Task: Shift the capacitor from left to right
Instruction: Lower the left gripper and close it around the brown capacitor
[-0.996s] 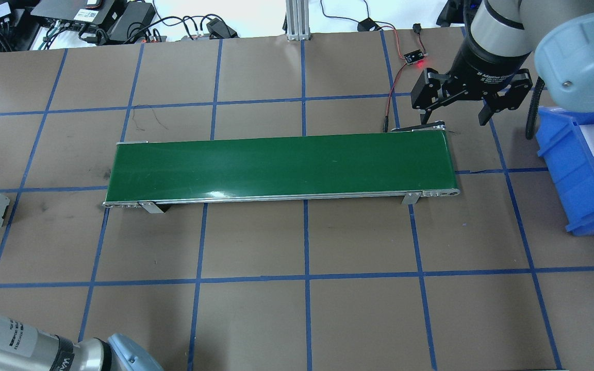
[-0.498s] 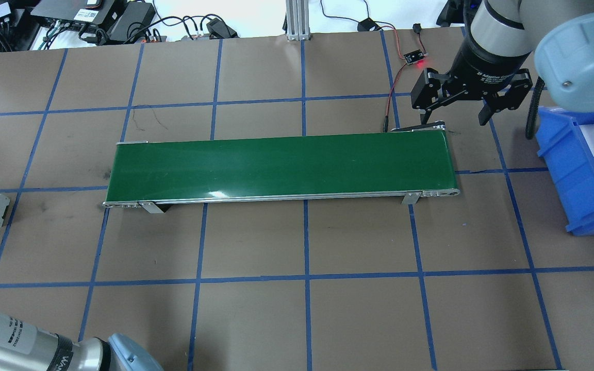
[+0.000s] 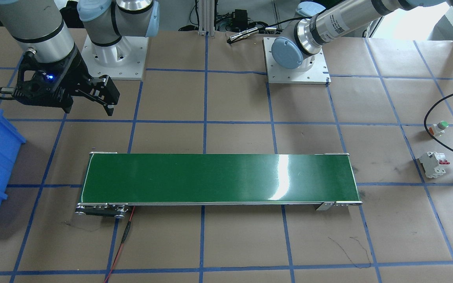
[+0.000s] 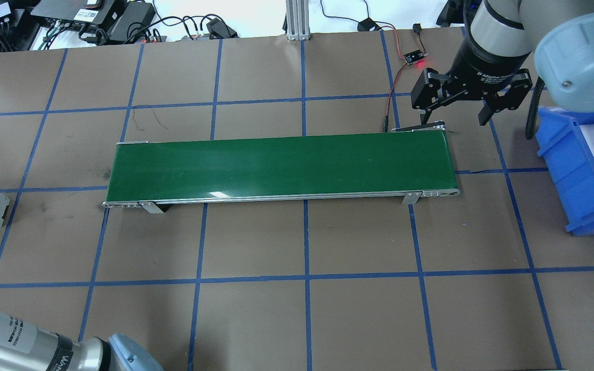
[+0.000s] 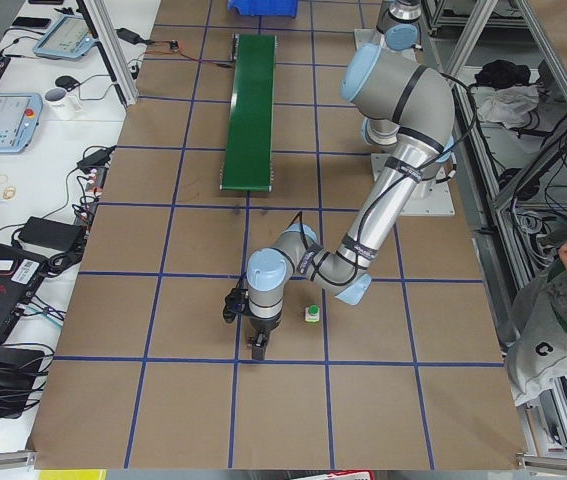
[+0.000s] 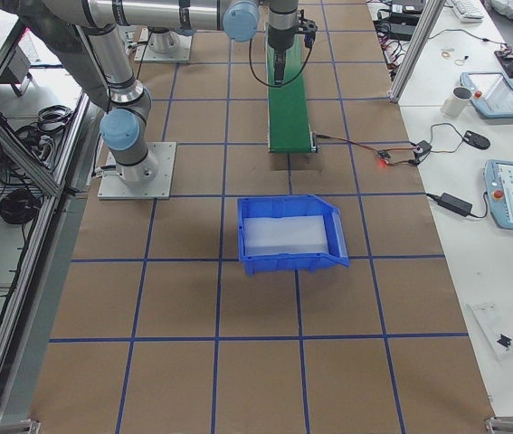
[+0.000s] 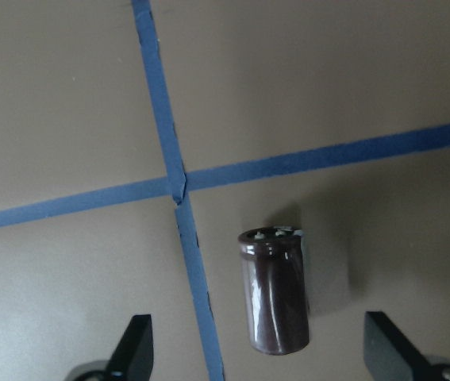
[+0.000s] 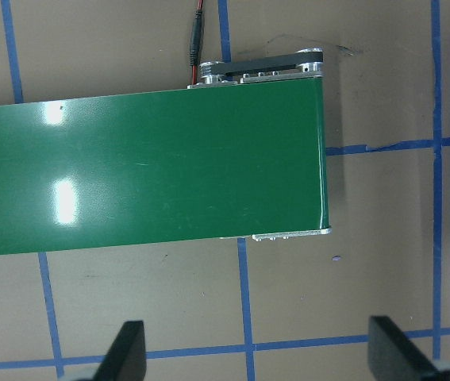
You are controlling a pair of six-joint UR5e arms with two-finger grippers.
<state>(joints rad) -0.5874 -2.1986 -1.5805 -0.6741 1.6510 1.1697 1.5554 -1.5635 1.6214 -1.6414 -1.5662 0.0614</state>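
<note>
Brown paper covers the table [image 4: 256, 319], ruled into squares by blue tape [image 4: 304, 237]. At the robot's left end the capacitor [image 7: 276, 290], dark and glossy with a pale stripe down one side, rests on the paper just beside a crossing of tape lines. Whether it stands or lies on its side cannot be told. The left gripper [image 5: 257, 348] hangs over it with its jaws spread wide, one fingertip on each side and neither touching, so it holds nothing.

Near that spot are a green-capped push button [image 3: 439, 127] and a white circuit breaker [image 3: 432, 164] with a red lever. A long green conveyor [image 4: 281, 167] runs across the middle of the table, between this end and the blue bin [image 4: 567, 170] at the robot's right. The right gripper [image 4: 453, 121] hovers by the conveyor's right end, jaws wide apart and empty. A small circuit board [image 4: 414, 57] with a red light lies beyond it, with red and black wires running to the belt.

White lettering on the right gripper's body reads "Adaptive"; the rest is too small. The label on the left arm [image 4: 8, 335] is illegible.
</note>
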